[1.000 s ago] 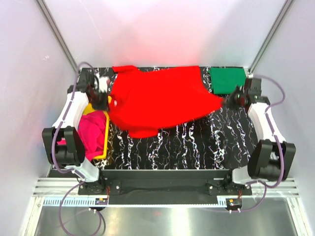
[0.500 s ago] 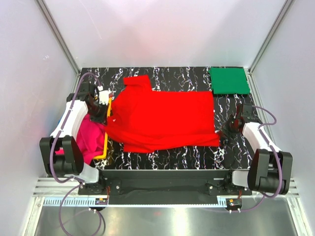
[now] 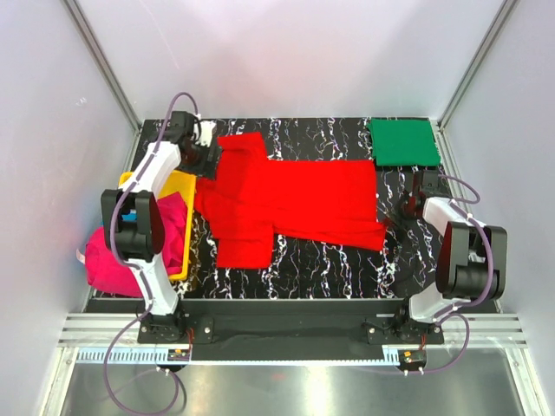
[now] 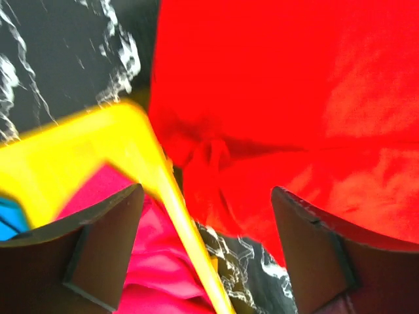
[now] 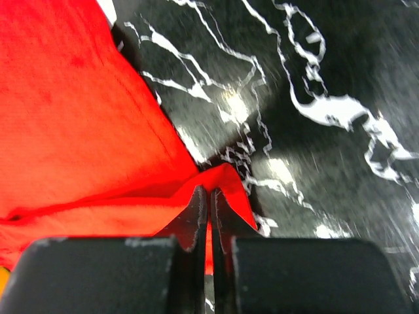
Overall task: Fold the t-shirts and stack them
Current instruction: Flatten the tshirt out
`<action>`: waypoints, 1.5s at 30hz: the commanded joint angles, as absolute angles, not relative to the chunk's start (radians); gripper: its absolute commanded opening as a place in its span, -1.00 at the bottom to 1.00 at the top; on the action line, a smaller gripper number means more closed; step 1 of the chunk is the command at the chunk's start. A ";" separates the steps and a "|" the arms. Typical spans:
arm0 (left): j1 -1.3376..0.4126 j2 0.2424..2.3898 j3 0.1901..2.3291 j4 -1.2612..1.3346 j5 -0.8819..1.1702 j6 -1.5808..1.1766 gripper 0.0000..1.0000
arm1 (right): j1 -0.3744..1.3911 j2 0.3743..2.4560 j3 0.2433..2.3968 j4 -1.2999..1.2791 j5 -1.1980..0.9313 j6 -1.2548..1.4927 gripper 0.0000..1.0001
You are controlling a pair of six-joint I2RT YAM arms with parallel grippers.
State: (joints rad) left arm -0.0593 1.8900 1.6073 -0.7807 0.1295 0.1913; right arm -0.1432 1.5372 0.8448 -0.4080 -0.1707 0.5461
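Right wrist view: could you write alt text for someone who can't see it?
The right arm's fingers, pressed together, pinch a corner of a bright red t-shirt. The shirt fills the left of the picture, lying on a black table veined with white like marble.

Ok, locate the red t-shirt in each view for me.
Top external: red t-shirt spread flat in the centre.
Left wrist: fills the upper right, beside the yellow tray.
Right wrist: left half, its corner pinched in the right fingers.
Shared landmark: the black marbled table.
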 commanded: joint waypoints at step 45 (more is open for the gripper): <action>-0.634 1.100 1.093 -1.144 0.034 0.568 -1.00 | -0.143 1.222 0.747 -0.664 -0.225 0.543 -1.00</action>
